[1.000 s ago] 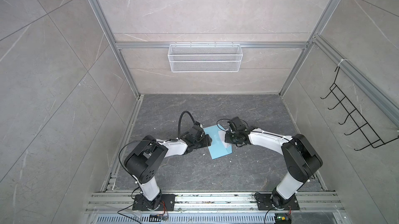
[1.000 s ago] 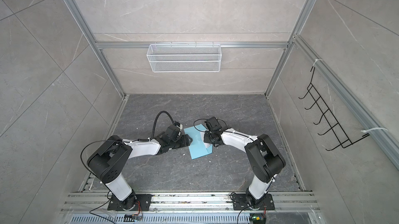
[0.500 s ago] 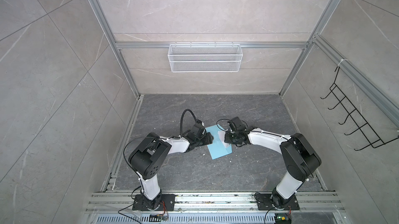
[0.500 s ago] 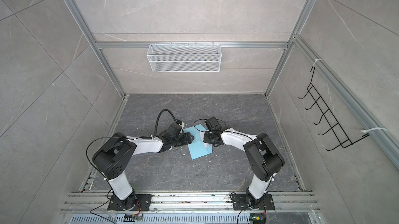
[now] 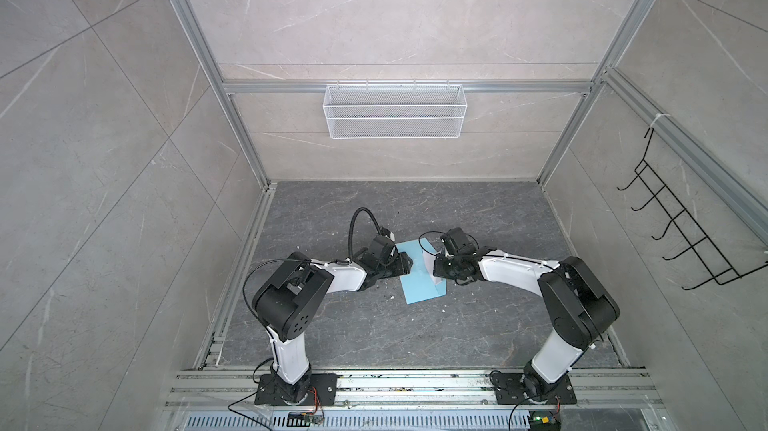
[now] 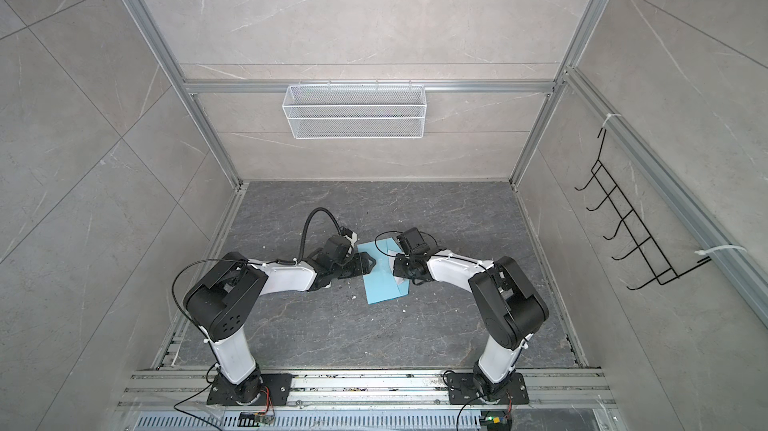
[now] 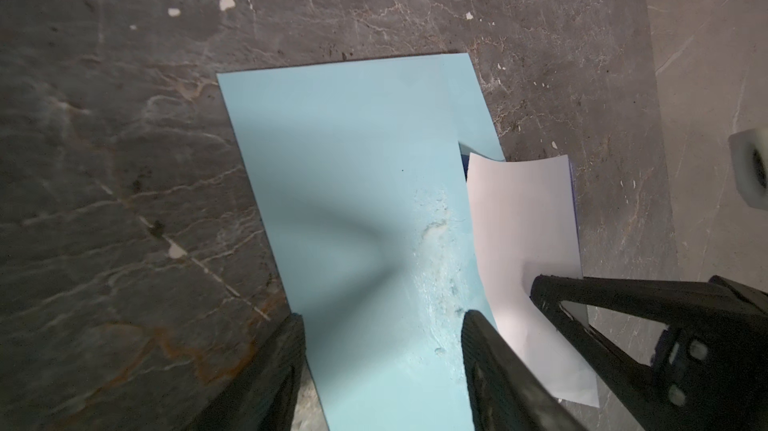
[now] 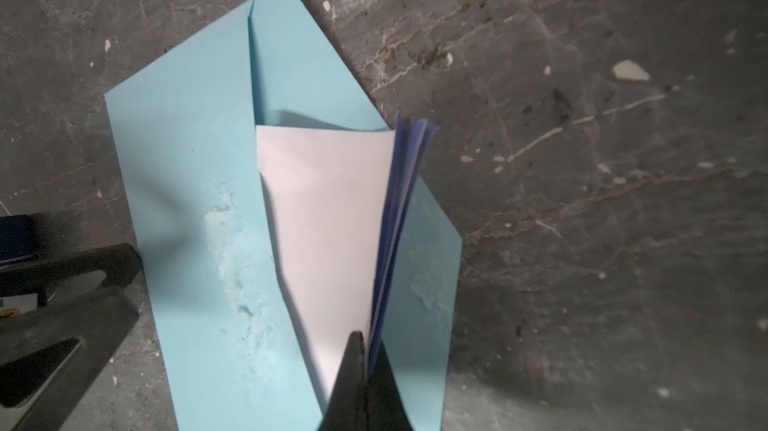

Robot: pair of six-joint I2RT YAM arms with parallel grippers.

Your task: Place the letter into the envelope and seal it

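Right wrist view has the right gripper pinched tight on the folded letter, which stands tilted at the mouth of the envelope lying flat on the dark floor, while the left gripper sits jaws apart on the envelope's body

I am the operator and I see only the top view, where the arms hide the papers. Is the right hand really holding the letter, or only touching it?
Observer: It is holding it. In the right wrist view the right hand is shut on the folded letter, pinching the layers where their blue edges show.
Operator: Thank you. Is the letter inside the envelope?
Observer: Only partly, it seems. One long edge of the letter sits under the lip of the envelope, and the rest lies outside, over the open flap.
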